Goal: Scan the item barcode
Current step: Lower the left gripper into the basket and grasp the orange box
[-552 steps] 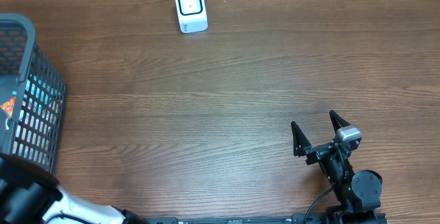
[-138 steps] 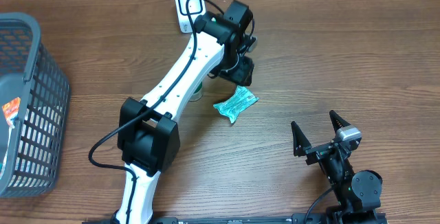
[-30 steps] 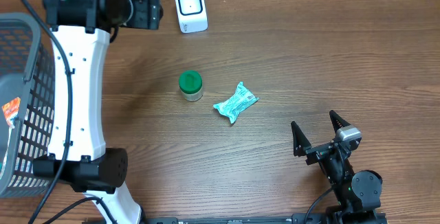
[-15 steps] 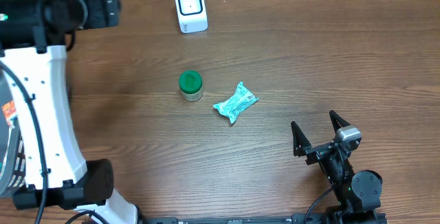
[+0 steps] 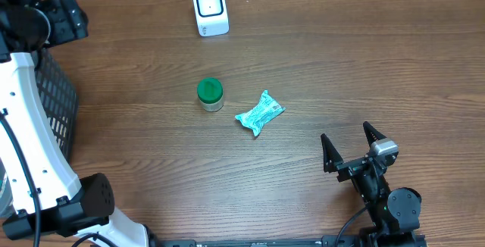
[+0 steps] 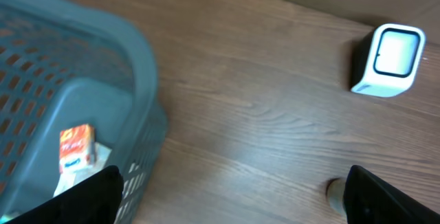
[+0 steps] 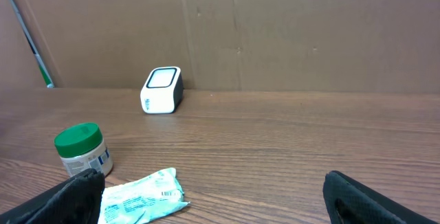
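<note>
The white barcode scanner [image 5: 210, 8] stands at the table's far edge, also in the left wrist view [image 6: 390, 59] and the right wrist view [image 7: 161, 90]. A green-lidded jar [image 5: 210, 93] and a teal packet [image 5: 259, 114] lie mid-table, apart from both grippers; the packet's barcode faces the right wrist camera [image 7: 141, 195]. My left gripper [image 6: 234, 207] is open and empty, high over the table beside the grey basket [image 6: 103, 66], at the far left in the overhead view [image 5: 68, 18]. My right gripper [image 5: 351, 147] rests open and empty at the front right.
The basket [image 5: 59, 107] at the left edge is partly hidden by my left arm; an orange carton [image 6: 75, 148] lies inside it. A cardboard wall [image 7: 275, 31] backs the table behind the scanner. The jar [image 7: 82, 148] stands just left of the packet.
My left arm has swung left from near the scanner toward the basket, still open and empty. The jar, the packet and the right arm have not moved.
</note>
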Controlling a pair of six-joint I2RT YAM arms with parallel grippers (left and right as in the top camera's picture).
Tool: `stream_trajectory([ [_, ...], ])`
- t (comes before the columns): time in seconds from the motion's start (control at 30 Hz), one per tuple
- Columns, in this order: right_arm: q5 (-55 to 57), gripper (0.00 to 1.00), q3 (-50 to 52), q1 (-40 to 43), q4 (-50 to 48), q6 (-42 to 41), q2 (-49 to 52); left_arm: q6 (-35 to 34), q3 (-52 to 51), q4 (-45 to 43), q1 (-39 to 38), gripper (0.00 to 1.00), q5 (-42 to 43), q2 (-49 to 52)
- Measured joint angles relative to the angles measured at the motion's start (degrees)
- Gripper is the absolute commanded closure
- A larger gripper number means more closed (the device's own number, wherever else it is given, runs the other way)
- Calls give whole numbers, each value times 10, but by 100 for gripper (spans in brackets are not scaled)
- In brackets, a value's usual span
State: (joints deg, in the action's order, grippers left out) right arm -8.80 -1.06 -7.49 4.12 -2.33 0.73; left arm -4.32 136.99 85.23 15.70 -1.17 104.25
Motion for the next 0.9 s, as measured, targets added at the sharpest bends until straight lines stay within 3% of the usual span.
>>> stream_trajectory([
  [0.9, 0, 0, 0, 0, 0, 0, 0, -1, 0, 21, 114, 14, -8, 0],
])
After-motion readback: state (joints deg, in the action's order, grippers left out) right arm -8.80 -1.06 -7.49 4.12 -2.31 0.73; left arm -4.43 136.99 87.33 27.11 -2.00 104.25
